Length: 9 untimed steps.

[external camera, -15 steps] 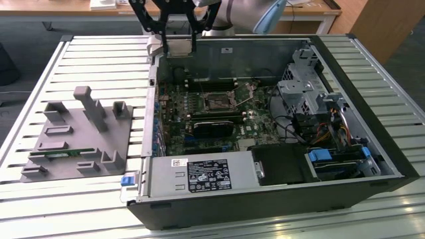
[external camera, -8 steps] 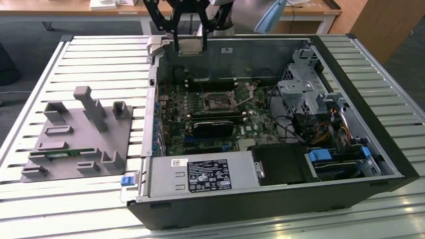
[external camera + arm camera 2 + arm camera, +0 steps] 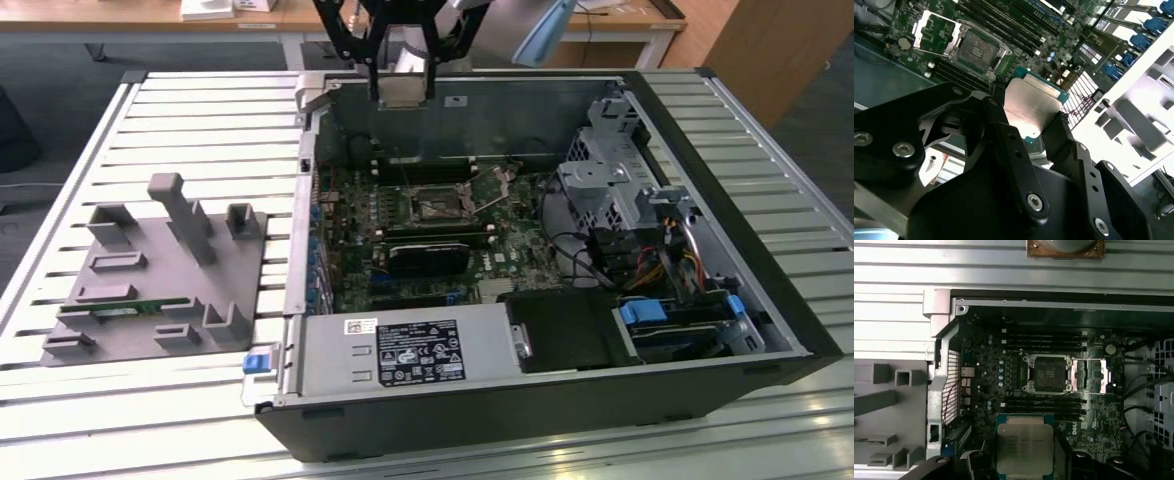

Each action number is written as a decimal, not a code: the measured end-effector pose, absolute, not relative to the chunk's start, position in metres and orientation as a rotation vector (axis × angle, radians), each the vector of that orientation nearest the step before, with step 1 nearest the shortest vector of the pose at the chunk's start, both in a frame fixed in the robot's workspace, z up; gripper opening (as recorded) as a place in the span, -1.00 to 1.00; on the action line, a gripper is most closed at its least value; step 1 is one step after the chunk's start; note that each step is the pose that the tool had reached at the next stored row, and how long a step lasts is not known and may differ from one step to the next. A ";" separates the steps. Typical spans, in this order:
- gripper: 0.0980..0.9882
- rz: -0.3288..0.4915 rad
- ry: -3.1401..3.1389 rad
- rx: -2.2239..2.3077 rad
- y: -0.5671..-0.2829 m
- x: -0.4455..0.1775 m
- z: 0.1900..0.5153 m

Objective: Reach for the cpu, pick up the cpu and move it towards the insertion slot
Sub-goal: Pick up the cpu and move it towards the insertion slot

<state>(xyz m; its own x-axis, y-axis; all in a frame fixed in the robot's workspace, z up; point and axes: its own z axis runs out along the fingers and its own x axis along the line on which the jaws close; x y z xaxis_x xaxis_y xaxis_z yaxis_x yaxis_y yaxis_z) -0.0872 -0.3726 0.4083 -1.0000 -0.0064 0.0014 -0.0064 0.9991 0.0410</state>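
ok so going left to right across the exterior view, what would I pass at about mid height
Grey plastic fixture with upright posts → insertion slot on the green circuit board → silvery drive cage → black side wall of the computer case.

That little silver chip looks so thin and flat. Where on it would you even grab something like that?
By two opposite edges, coming from above its flat face. The cpu is a thin square plate, so only its rim gives the fingers something to press against, and its silvery top stays untouched. That is how the gripper holds it here, one finger on each side, with the insertion slot open on the board beyond.
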 end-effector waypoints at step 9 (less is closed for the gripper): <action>0.00 -0.064 -3.139 0.010 -0.366 -0.069 0.408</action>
